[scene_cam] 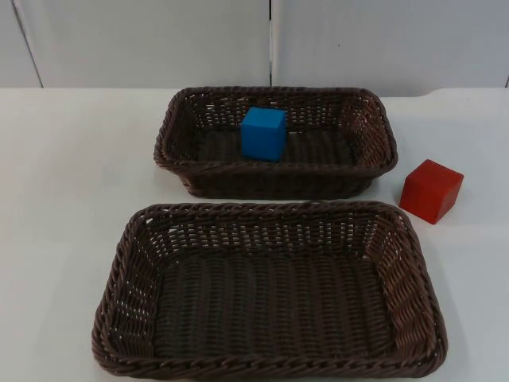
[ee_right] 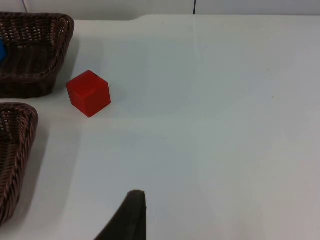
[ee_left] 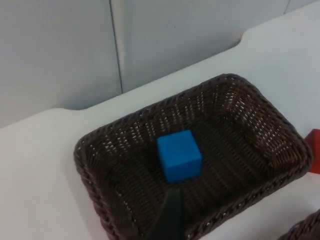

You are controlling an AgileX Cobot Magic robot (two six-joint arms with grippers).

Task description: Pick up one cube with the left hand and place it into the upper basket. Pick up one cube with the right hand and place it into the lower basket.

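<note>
While both arms sit out of the top view, the white tabletop (scene_cam: 71, 191) carries two dark brown wicker baskets, one behind the other, long axes running left-right. Upper basket (scene_cam: 274, 179) sits near the grey partition wall (scene_cam: 143, 40); blue cube (scene_cam: 263, 133) rests inside it, left of centre on the floor, one face turned toward the front rim, apart from the walls. Lower basket (scene_cam: 119, 278) sits just in front, a narrow strip of tabletop between the two rims, nothing inside. Red cube (scene_cam: 431, 191) lies on the bare tabletop to the right, just beside the upper basket's right front corner and near the lower basket's right rear corner, touching neither, turned so a corner points toward the front. Nothing stands between the red cube and the open tabletop on its right. No writing or labels readable on cubes or baskets. Left wrist view: left end effector (ee_left: 170, 220) hangs above the upper basket's near rim, one dark fingertip showing, blue cube just beyond it; opening cannot be told. Right wrist view: right end effector (ee_right: 131, 216) over bare tabletop, well apart from the red cube; one fingertip seen, opening cannot be told.
</note>
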